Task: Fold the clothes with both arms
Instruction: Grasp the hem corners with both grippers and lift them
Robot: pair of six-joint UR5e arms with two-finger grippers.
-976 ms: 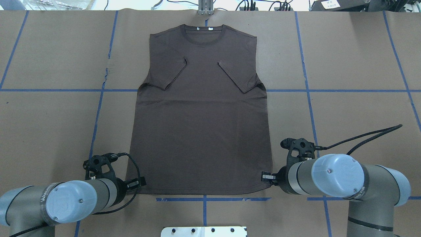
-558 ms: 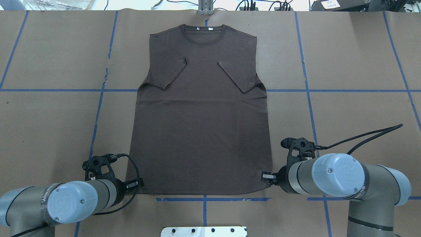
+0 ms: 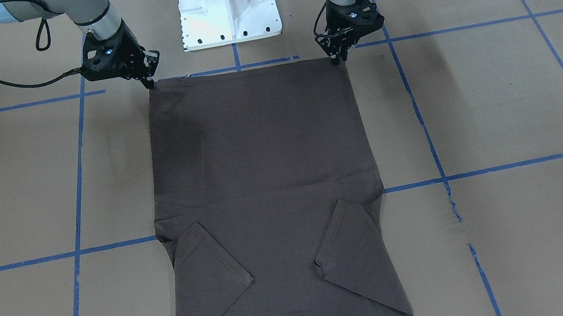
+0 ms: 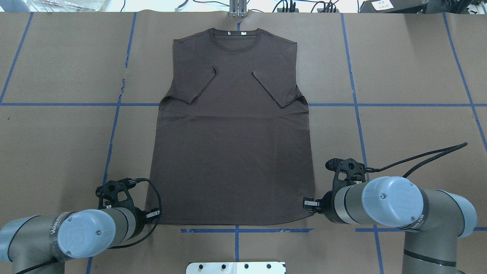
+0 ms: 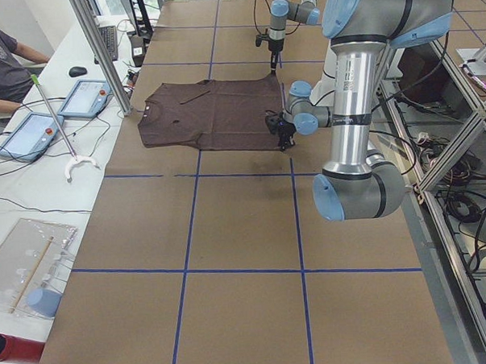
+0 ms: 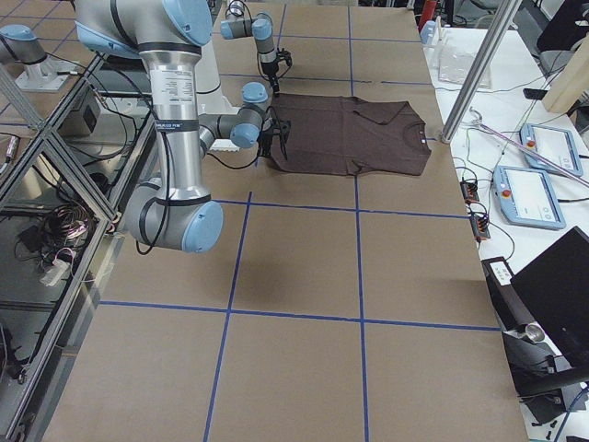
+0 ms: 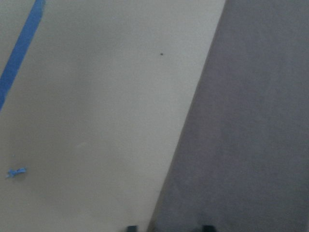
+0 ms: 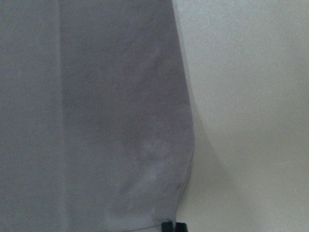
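Note:
The dark grey-brown T-shirt lies flat on the brown table cover, both sleeves folded in over the chest and the collar at the far edge. My left gripper is down at the hem's left corner. In the left wrist view its fingertips stand apart, open, with the shirt's side edge between them. My right gripper is at the hem's right corner. Its tips sit close together in the right wrist view, shut on the cloth. The front view shows the left gripper and right gripper touching those corners.
Blue tape lines grid the table cover. The white pedestal base stands just behind the hem. The right arm's black cable loops over the table. A person sits at a side desk with tablets beyond the collar.
My left gripper has partly closed at the hem's corner. The right arm and the shirt have not moved.

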